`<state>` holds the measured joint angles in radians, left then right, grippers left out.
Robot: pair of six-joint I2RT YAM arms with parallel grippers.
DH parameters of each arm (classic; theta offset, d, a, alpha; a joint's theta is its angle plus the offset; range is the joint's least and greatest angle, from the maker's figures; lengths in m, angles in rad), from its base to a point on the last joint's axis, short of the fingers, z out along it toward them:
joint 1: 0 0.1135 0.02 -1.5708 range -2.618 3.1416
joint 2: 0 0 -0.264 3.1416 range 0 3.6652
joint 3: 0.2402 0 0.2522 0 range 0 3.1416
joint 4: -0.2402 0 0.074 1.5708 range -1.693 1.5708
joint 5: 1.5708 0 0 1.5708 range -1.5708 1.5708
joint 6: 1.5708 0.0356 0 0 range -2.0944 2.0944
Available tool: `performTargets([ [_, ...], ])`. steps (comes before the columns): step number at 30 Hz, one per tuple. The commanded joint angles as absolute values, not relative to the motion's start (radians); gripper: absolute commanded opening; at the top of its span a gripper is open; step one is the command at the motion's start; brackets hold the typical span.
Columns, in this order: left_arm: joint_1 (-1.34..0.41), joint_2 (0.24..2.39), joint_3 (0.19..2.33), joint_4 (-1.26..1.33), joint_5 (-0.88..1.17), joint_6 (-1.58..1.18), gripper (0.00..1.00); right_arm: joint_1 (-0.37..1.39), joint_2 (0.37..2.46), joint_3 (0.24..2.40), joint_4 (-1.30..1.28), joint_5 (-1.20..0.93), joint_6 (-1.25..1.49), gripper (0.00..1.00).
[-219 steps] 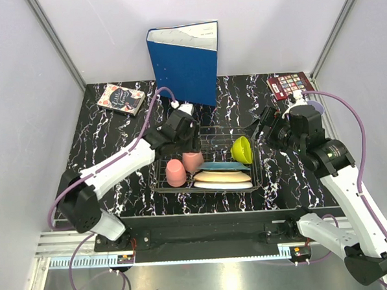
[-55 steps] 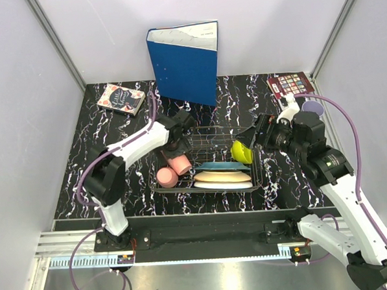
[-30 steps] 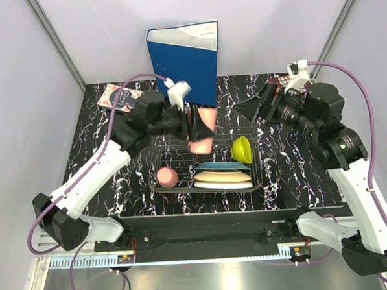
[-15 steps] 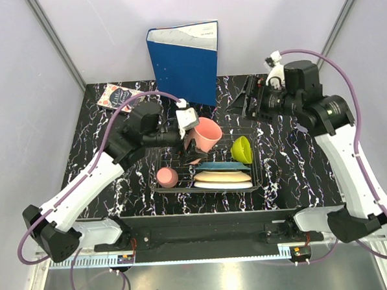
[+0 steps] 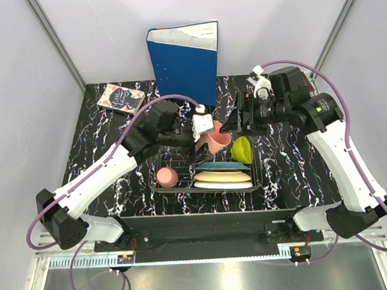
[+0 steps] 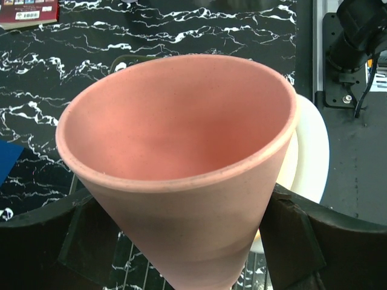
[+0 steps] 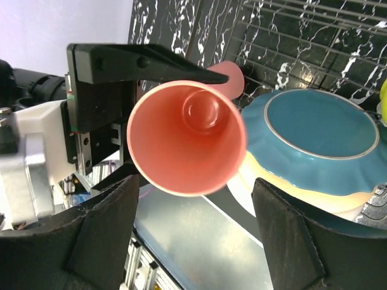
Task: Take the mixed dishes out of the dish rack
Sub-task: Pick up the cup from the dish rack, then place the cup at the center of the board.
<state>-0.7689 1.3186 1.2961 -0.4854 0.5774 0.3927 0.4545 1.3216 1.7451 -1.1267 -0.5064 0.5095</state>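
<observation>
My left gripper (image 5: 206, 134) is shut on a pink cup (image 5: 217, 137) and holds it on its side above the dish rack (image 5: 175, 160), mouth toward the right arm. In the left wrist view the pink cup (image 6: 181, 151) fills the frame between my fingers (image 6: 91, 241). My right gripper (image 5: 239, 120) is open, just right of the cup's mouth and apart from it; its view looks into the cup (image 7: 187, 139). In the rack lie a second pink cup (image 5: 166, 177), a yellow-green bowl (image 5: 243, 149), a teal plate (image 5: 220, 165), a cream plate (image 5: 222, 176) and a white plate (image 5: 225, 185). The lavender cup is hidden.
A blue binder (image 5: 186, 61) stands upright just behind the rack. A small book (image 5: 121, 99) lies at the back left; another book (image 6: 27, 11) lies at the back right. Grey walls close in the table on three sides.
My left gripper took a pink cup out of the rack, lifted it and turned its mouth rightward. My right arm swung up and left until its open gripper faces the cup.
</observation>
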Motion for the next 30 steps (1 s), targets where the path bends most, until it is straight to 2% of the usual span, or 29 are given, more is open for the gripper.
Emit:
performTargets([
  [1, -0.796, 1.344, 1.388, -0.446, 0.566, 0.413, 0.0, 0.486, 1.344, 1.703, -1.111, -0.512, 0.479, 0.83],
  [6, -0.815, 1.351, 1.413, -0.437, 0.574, 0.402, 0.0, 0.492, 1.347, 1.62, -1.066, -0.491, 0.472, 0.76],
  [9, -0.821, 1.342, 1.416, -0.428, 0.581, 0.393, 0.0, 0.494, 1.345, 1.579, -1.039, -0.48, 0.477, 0.64],
  [10, -0.822, 1.336, 1.413, -0.423, 0.581, 0.39, 0.0, 0.494, 1.345, 1.565, -1.032, -0.476, 0.48, 0.58],
  [11, -0.824, 1.333, 1.411, -0.422, 0.584, 0.387, 0.0, 0.494, 1.345, 1.559, -1.023, -0.463, 0.483, 0.41],
  [13, -0.825, 1.327, 1.404, -0.42, 0.581, 0.383, 0.0, 0.494, 1.335, 1.554, -1.014, -0.437, 0.492, 0.24],
  [14, -0.825, 1.322, 1.401, -0.419, 0.571, 0.38, 0.0, 0.494, 1.33, 1.557, -1.008, -0.424, 0.495, 0.11],
  [15, -0.825, 1.319, 1.394, -0.417, 0.563, 0.376, 0.0, 0.492, 1.325, 1.574, -1.009, -0.407, 0.499, 0.03],
  [17, -0.825, 1.31, 1.387, -0.414, 0.494, 0.367, 0.0, 0.492, 1.307, 1.598, -1.022, -0.336, 0.5, 0.0],
  [19, -0.825, 1.302, 1.376, -0.394, 0.413, 0.333, 0.11, 0.492, 1.298, 1.656, -1.038, -0.249, 0.5, 0.0],
  [20, -0.825, 1.287, 1.37, -0.381, 0.326, 0.318, 0.42, 0.492, 1.299, 1.684, -1.066, -0.212, 0.499, 0.0],
  [22, -0.827, 1.263, 1.329, -0.292, 0.202, 0.208, 0.67, 0.491, 1.319, 1.785, -1.122, -0.09, 0.488, 0.0],
  [23, -0.824, 1.228, 1.309, -0.255, 0.054, 0.162, 0.83, 0.483, 1.33, 1.82, -1.144, -0.045, 0.485, 0.0],
  [24, -0.824, 1.214, 1.281, -0.226, -0.006, 0.065, 0.99, 0.473, 1.341, 1.883, -1.16, -0.01, 0.482, 0.0],
  [27, -0.813, 1.184, 1.294, -0.225, -0.24, -0.172, 0.99, 0.339, 1.37, 1.957, -1.195, 0.038, 0.482, 0.0],
  [30, -0.801, 1.207, 1.389, -0.476, -0.31, -0.363, 0.99, 0.273, 1.414, 2.015, -1.213, 0.219, 0.506, 0.0],
])
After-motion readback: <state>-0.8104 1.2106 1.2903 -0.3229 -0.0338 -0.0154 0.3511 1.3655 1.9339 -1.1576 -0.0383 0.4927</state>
